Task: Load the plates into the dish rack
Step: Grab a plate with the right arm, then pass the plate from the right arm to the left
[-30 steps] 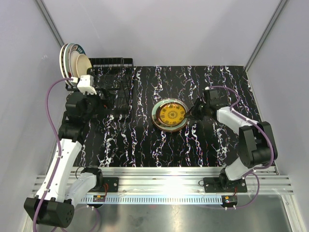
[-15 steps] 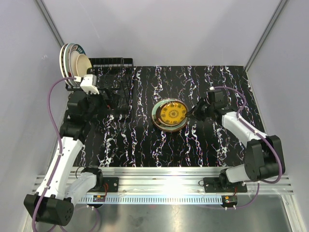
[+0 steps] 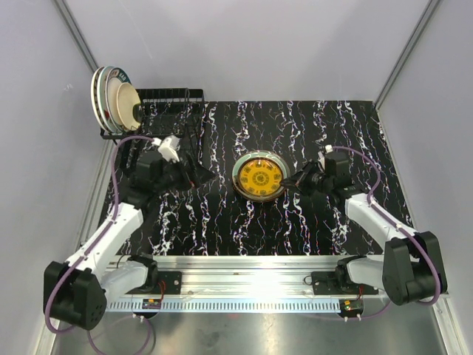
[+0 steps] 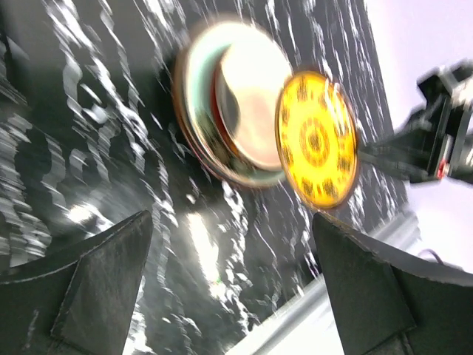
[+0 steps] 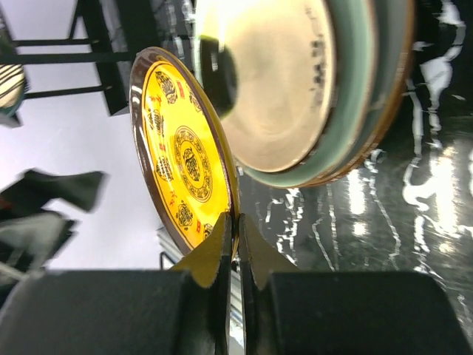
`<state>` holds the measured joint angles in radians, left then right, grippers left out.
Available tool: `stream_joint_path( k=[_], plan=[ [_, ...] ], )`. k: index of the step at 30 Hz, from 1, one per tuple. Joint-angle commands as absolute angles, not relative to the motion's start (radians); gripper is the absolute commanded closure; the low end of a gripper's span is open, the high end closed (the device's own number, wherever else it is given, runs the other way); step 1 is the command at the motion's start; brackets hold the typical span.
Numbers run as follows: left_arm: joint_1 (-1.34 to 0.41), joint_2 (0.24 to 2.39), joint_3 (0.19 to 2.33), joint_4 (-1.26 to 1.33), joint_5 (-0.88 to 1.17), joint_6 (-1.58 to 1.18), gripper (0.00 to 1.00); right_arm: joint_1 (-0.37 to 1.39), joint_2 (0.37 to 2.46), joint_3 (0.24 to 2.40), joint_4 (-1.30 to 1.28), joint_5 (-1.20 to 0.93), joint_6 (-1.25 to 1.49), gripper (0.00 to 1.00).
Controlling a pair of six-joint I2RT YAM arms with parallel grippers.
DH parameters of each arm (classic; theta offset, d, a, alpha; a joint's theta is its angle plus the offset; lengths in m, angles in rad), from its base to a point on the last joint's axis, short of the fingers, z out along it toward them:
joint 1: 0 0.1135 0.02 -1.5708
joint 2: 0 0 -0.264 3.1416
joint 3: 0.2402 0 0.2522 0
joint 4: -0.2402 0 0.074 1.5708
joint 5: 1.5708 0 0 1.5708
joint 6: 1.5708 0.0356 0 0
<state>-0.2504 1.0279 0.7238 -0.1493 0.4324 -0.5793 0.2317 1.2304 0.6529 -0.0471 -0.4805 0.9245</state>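
From here I see the right gripper [image 5: 236, 222] pinched nearly shut on the near rim of the yellow plate [image 5: 185, 159], one finger on each face of it. The plate has a brown edge and dark ornaments around a central medallion. It is tilted, its gripped side raised off the stack of plates [image 5: 310, 89] below; I cannot tell whether its far edge touches that stack. The stack sits near the middle of the black, white-veined table [image 3: 325, 126], with a pale glossy plate on top, a greenish rim under it and a brown rim lowest. My left gripper [image 4: 229, 222] hangs over the table to the left of the stack, its fingers spread wide and holding nothing, pointed toward the plates; that wrist view is blurred. The dish rack [image 3: 171, 103] stands at the far left corner of the table, well apart from the yellow plate, and racked plates [image 3: 111, 92] stand on edge at its left end.
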Motion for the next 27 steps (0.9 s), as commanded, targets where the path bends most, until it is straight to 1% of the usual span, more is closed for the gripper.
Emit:
stream_joint_path(
  k=[1,6,11,14,17,18,20,21,24,25,27],
  plan=[
    [-0.342,1.038,0.68,-0.011,0.445,-0.698,0.09,0.232,1.201,0.629,0.097,-0.554,0.968,1.0],
    [-0.408,1.124,0.638,0.11,0.434,-0.791,0.14,0.232,1.193,0.595,0.144,-0.598,0.974,1.0],
    [-0.483,1.208,0.649,0.176,0.41,-0.821,0.16,0.238,1.167,0.545,0.204,-0.635,0.994,1.0],
    [-0.508,1.267,0.653,0.219,0.408,-0.848,0.2,0.241,1.155,0.531,0.216,-0.649,0.999,1.0],
    [-0.531,1.324,0.666,0.239,0.4,-0.861,0.28,0.242,1.132,0.52,0.216,-0.652,0.999,1.0],
    [-0.535,1.336,0.67,0.25,0.403,-0.867,0.35,0.241,1.128,0.519,0.215,-0.653,0.999,1.0],
    [-0.543,1.364,0.672,0.284,0.408,-0.888,0.42,0.244,1.124,0.514,0.215,-0.666,0.996,1.0],
    [-0.549,1.371,0.673,0.296,0.411,-0.893,0.5,0.244,1.124,0.508,0.221,-0.67,0.997,1.0],
    [-0.557,1.388,0.675,0.324,0.416,-0.911,0.66,0.245,1.123,0.502,0.218,-0.675,0.991,1.0],
    [-0.557,1.39,0.673,0.327,0.416,-0.916,0.78,0.245,1.12,0.499,0.216,-0.673,0.989,1.0],
    [-0.557,1.384,0.664,0.348,0.422,-0.926,0.85,0.248,1.117,0.492,0.216,-0.67,0.985,1.0]
  ],
)
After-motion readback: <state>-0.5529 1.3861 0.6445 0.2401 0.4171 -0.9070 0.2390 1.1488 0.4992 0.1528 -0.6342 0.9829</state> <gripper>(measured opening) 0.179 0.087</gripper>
